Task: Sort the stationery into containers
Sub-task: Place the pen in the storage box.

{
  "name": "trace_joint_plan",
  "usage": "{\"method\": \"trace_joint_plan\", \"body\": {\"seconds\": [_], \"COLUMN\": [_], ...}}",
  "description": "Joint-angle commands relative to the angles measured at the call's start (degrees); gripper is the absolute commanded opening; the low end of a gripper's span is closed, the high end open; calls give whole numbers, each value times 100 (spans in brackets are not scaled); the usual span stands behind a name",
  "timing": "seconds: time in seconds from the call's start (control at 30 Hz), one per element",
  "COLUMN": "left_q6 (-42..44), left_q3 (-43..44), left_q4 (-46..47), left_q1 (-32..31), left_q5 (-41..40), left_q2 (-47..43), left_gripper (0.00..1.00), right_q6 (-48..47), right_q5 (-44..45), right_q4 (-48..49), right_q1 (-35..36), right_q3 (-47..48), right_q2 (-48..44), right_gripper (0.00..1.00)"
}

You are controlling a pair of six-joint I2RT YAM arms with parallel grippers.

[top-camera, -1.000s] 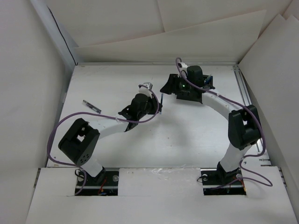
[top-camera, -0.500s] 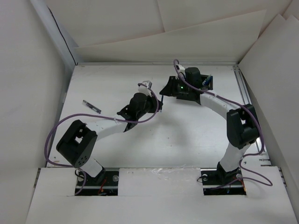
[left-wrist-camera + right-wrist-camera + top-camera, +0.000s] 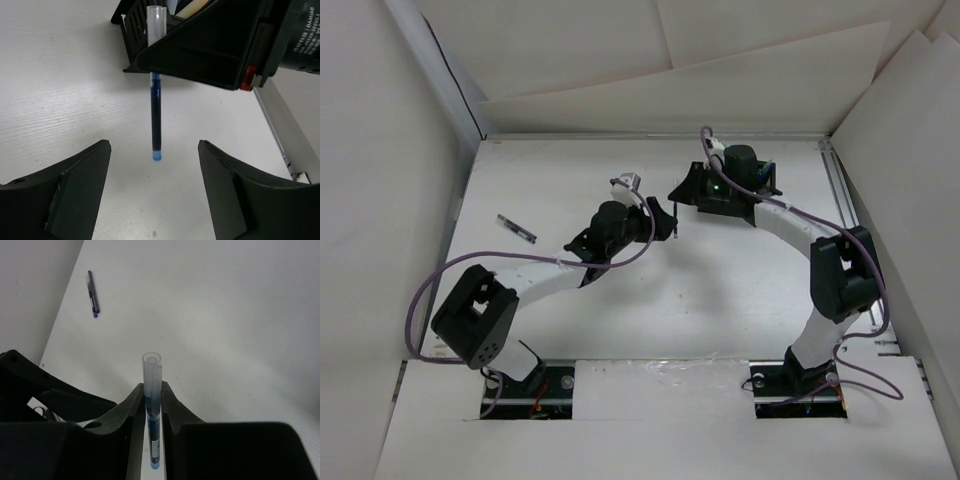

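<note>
A blue pen with a clear cap (image 3: 152, 371) stands upright between the fingers of my right gripper (image 3: 152, 388), which is shut on it just below the cap. In the left wrist view the same blue pen (image 3: 156, 115) hangs down from the right gripper's fingers (image 3: 200, 50). My left gripper (image 3: 153, 148) is open around its lower tip, both fingers apart from it. Two more pens lie side by side on the table at the left. The black slotted container (image 3: 764, 176) sits behind the right wrist, mostly hidden.
White walls enclose the white table (image 3: 720, 300) on three sides. A metal rail (image 3: 842, 205) runs along the right edge. Purple cables loop off both arms. A pale object (image 3: 192, 7) shows inside the container (image 3: 131, 15).
The left gripper has opened and let go of the blue pen. The right gripper has shut on the pen. The left arm has drawn back slightly toward the left.
</note>
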Motion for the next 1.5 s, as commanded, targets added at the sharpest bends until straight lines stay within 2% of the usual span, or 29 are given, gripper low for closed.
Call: {"method": "trace_joint_plan", "body": {"seconds": [0.0,0.07,0.27,0.3,0.33,0.47,0.57,0.63,0.77,0.83,0.97,1.1,1.17,1.2,1.27,1.3,1.4,1.43,1.47], "left_q6": [54,115,177,177,108,-436,-1148,-1604,-2124,-2239,-2494,-2626,-2626,-2687,-2741,-2741,-2872,-2959,-2960], "left_q3": [-128,-128,-295,-295,-295,-181,-233,-234,117,397,724,724,724,724,654,602,601,601,601], "left_q4": [480,401,129,23,-265,-1321,-1882,-2068,-2798,-3158,-3528,-3590,-3415,-3414,-3300,-3300,-3431,-3562,-3564], "left_q1": [-3,-3,-3,-3,-3,49,453,752,806,806,1069,1552,1771,1981,2176,2316,2475,2537,2537], "left_q5": [-46,-107,-449,-764,-993,-2417,-2736,-2867,-3753,-3904,-3905,-3475,-3115,-3035,-2903,-2903,-2972,-3069,-3070], "left_q2": [-596,-650,-1054,-1054,-1107,-1159,-1160,-1029,-633,-370,43,238,298,299,299,299,299,299,299], "left_gripper": [68,69,69,67,67,63,61,61,60,60,59,58,58,56,56,56,55,55,55], "right_q6": [4,126,380,451,513,785,786,786,620,541,356,285,285,285,285,337,408,408,408], "right_q5": [226,296,1287,1524,2127,3729,4425,4584,4848,5216,5533,5876,6149,6210,6325,6325,6124,5993,5913], "right_q4": [271,271,271,210,210,139,254,254,306,306,306,306,306,306,306,306,254,254,254], "right_q1": [-404,-633,-1705,-1845,-2090,-2409,-2409,-2340,-2102,-1883,-1628,-1373,-1285,-1215,-1214,-1214,-1266,-1319,-1319], "right_q3": [6,6,111,111,111,-3,66,251,603,804,884,884,745,744,682,613,463,376,375], "right_q2": [-510,-738,-1353,-1415,-1416,-1574,-1302,-1012,-573,-327,-80,-27,-27,-27,-27,-79,-299,-474,-571], "right_gripper": [1,1,1,1,1,1,1,1,1,1,1,4,10,22,36,46,60,67,69]}}
